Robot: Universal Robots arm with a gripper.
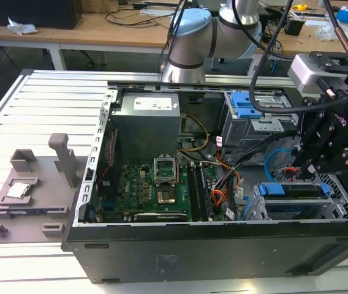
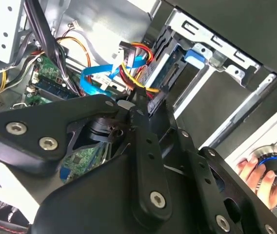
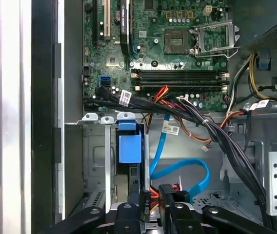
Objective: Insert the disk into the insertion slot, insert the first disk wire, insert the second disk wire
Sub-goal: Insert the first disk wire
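Observation:
The disk (image 1: 293, 191), silver in a bright blue carrier, sits inside the insertion slot (image 1: 263, 208), the low perforated metal cage at the case's front on the exterior view's right. My black gripper (image 1: 296, 171) hangs just above the disk's end. In the first wrist view the gripper (image 3: 153, 201) is part open around a black connector (image 3: 148, 197) with red and yellow wires, close to the end of the disk (image 3: 129, 146). The second wrist view shows the same connector (image 2: 146, 95) at the fingertips (image 2: 133, 105), beside the disk (image 2: 170, 63). A blue flat cable (image 3: 197, 165) loops nearby.
A taller grey cage with a blue latch (image 1: 244, 104) stands behind the slot. A thick black cable bundle (image 3: 177, 109) crosses above the cage. The motherboard (image 1: 162, 190) and power supply (image 1: 146, 119) lie further left. A person's hand (image 2: 255, 170) holds a knob outside the case.

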